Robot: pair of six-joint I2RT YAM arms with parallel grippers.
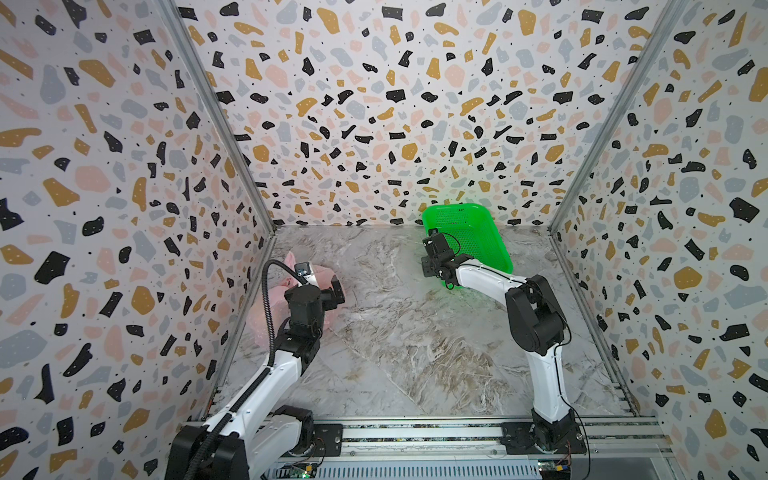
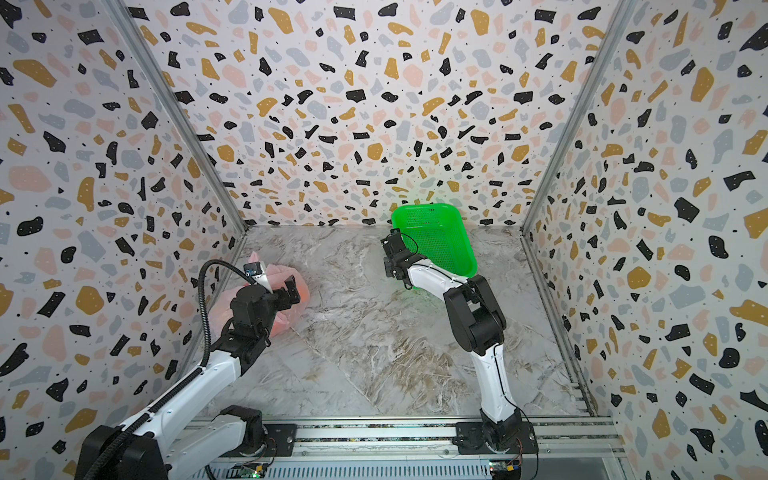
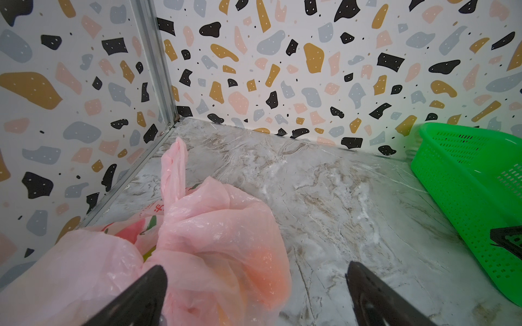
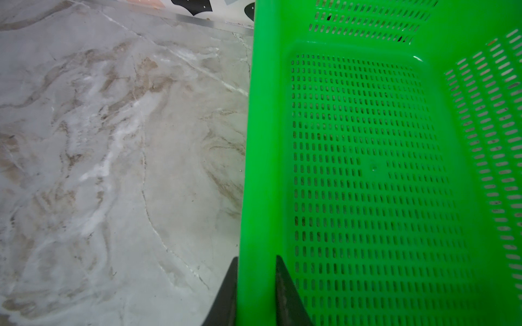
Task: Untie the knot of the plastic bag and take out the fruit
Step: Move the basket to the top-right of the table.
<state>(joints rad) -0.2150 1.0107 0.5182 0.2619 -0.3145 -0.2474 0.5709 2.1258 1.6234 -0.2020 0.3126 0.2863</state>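
The pink plastic bag [image 1: 325, 275] lies crumpled at the left of the marble floor, near the left wall, and shows in both top views. In the left wrist view its knot [image 3: 167, 213] is a twisted bunch with one handle end [image 3: 173, 166] standing up. Orange fruit [image 3: 265, 271] shows through the plastic. My left gripper [image 3: 255, 266] hangs open just above the bag [image 3: 214, 225], its fingers apart over the orange bulge. My right gripper [image 4: 256, 258] is shut on the left wall of the green basket [image 4: 367, 141].
The green perforated basket [image 1: 478, 232] stands at the back right, close to the rear wall, with nothing in it. Patterned walls close in the left, back and right. Bare marble floor [image 1: 395, 324] lies between the bag and the basket.
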